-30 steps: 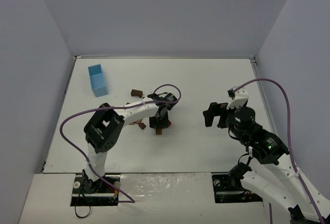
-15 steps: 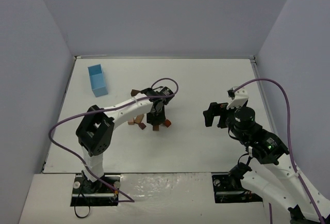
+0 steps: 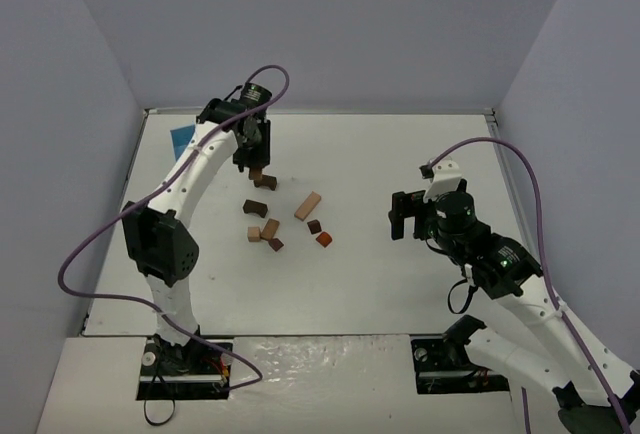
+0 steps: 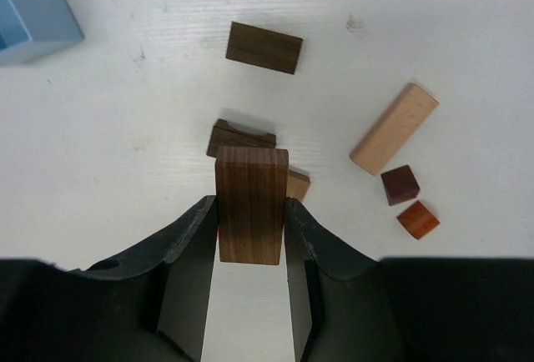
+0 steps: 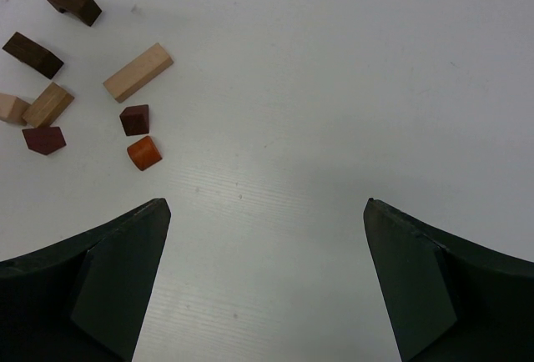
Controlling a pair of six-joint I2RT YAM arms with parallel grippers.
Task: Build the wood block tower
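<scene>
My left gripper [image 3: 252,157] is raised near the far left of the table and shut on a brown wood block [image 4: 250,203], which it holds high above the loose blocks. Below it lie a dark brown bar [image 4: 264,47], a dark arch piece [image 4: 240,138], a tan block [image 4: 297,185], a light tan bar [image 4: 394,128], a maroon cube [image 4: 400,184] and an orange piece [image 4: 417,219]. The blocks lie singly around [image 3: 285,222]; no stack shows. My right gripper [image 5: 267,212] is open and empty, to the right of the blocks in the top view [image 3: 400,216].
A light blue box [image 3: 181,137] stands at the far left, partly hidden by the left arm, and its corner shows in the left wrist view [image 4: 33,3]. Purple cables loop off both arms. Walls close the table on three sides.
My left arm has swung from low over the block cluster up and back to the far left, carrying the brown block. The scattered blocks are uncovered now. My right arm has shifted slightly.
</scene>
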